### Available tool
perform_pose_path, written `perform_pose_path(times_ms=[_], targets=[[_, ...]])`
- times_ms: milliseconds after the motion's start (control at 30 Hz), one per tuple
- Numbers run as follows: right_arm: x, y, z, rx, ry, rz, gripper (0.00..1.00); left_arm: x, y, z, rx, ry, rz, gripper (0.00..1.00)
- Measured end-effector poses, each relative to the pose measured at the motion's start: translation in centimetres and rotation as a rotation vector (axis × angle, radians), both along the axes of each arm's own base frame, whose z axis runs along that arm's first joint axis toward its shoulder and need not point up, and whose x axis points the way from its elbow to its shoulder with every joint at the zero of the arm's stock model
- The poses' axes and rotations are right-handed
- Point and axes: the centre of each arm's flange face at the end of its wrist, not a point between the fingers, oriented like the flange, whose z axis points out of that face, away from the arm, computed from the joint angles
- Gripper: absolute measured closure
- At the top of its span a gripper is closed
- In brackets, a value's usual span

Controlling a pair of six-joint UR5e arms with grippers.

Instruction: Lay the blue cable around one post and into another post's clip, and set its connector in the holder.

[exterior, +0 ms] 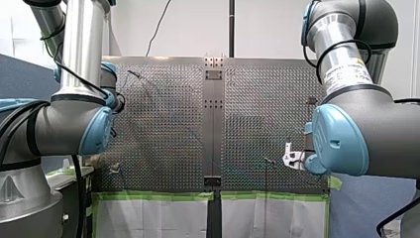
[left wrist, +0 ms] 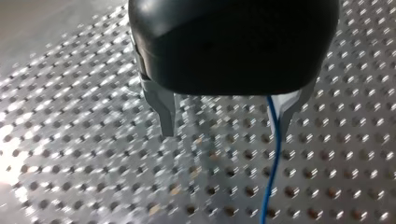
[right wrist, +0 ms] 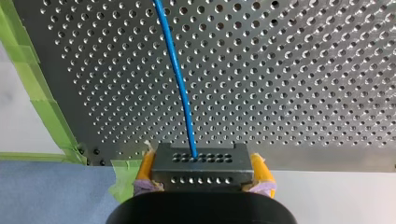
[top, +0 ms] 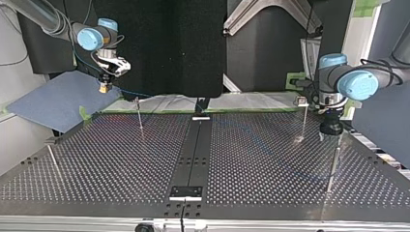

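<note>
Blue cable [right wrist: 180,79] runs loose over table [right wrist: 303,70], seemingly round no post [top: 139,116] yet. Right gripper [right wrist: 203,170] clamps connector [right wrist: 201,161] at table edge; left gripper [left wrist: 224,128] wide, cable beside one finger. Nearly everything left.

My right gripper [right wrist: 201,171] clamps its yellow pads [right wrist: 145,169] on both sides of a grey connector [right wrist: 201,161], from which the blue cable [right wrist: 180,79] runs ahead over the perforated table [right wrist: 303,70], green tape [right wrist: 42,102] lining the table's edge and near corner
</note>
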Motion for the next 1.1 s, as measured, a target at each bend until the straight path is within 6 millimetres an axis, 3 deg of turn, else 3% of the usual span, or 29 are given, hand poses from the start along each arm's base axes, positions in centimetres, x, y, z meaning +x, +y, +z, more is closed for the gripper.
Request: perform_pose_path(times_ms=[333, 1100], targets=[[0.4, 0.1, 0.0, 0.000, 0.000, 0.007, 0.83, -1.3, -1.2, -0.7, -0.013, 0.018, -0.065, 0.00], [0.6, 0.2, 0.1, -0.004, -0.009, 0.011, 0.83, -6.1, -3.0, -5.0, 0.006, 0.099, -0.077, 0.00]])
